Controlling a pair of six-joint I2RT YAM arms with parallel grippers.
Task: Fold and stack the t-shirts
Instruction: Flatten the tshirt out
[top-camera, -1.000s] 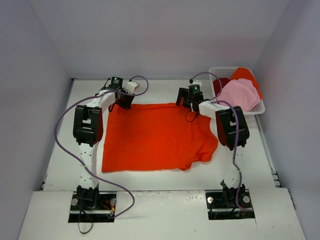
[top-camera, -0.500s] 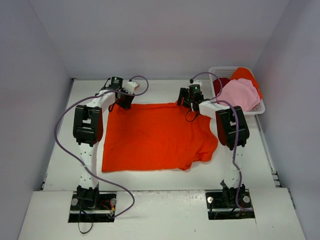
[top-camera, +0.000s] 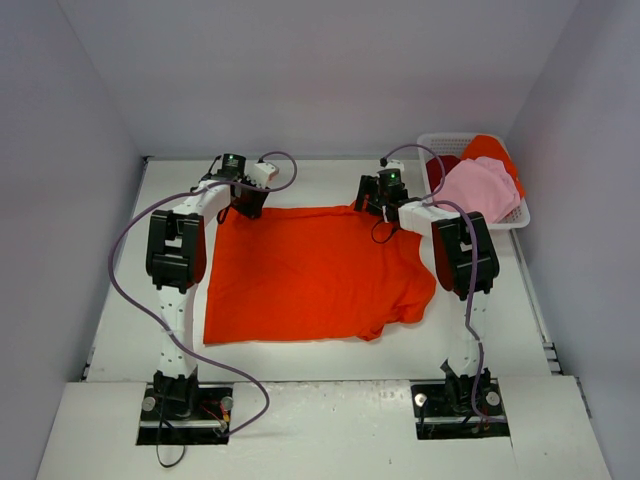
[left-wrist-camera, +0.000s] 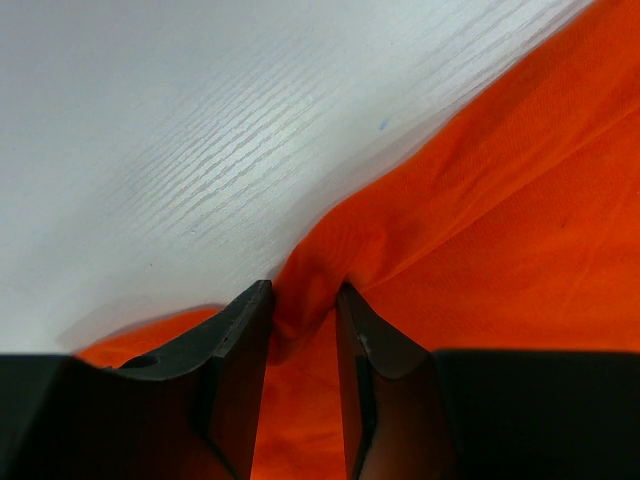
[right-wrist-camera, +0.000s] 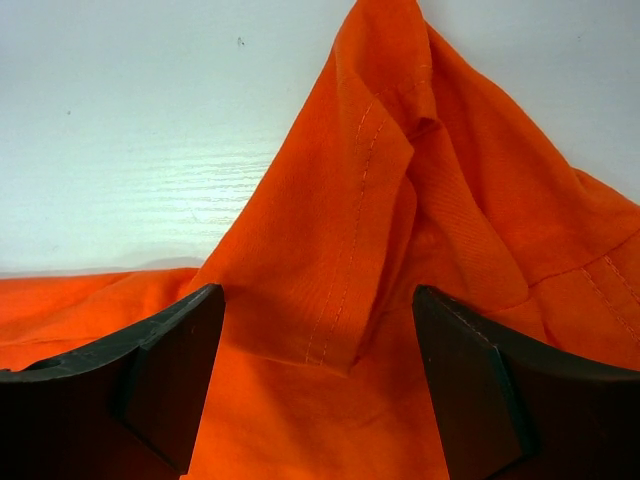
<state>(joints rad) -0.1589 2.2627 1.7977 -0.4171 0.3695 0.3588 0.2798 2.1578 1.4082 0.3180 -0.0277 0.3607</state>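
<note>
A large orange-red t-shirt (top-camera: 310, 275) lies spread on the white table. My left gripper (top-camera: 247, 205) sits at its far left corner, shut on a pinch of the orange-red cloth (left-wrist-camera: 305, 300). At the shirt's far right corner my right gripper (top-camera: 382, 205) stands open, its fingers wide on either side of a folded hem (right-wrist-camera: 345, 300) without touching it. More t-shirts, a light pink one (top-camera: 478, 188), a dark red one (top-camera: 445, 165) and an orange one (top-camera: 492, 148), are heaped in the basket.
A white lattice basket (top-camera: 520, 218) stands at the far right of the table, close to my right arm. Grey walls enclose the table on three sides. Bare white table (top-camera: 300, 180) shows beyond the shirt's far edge.
The right gripper has shifted slightly to the right at the shirt's corner. The left gripper and the shirt look unchanged.
</note>
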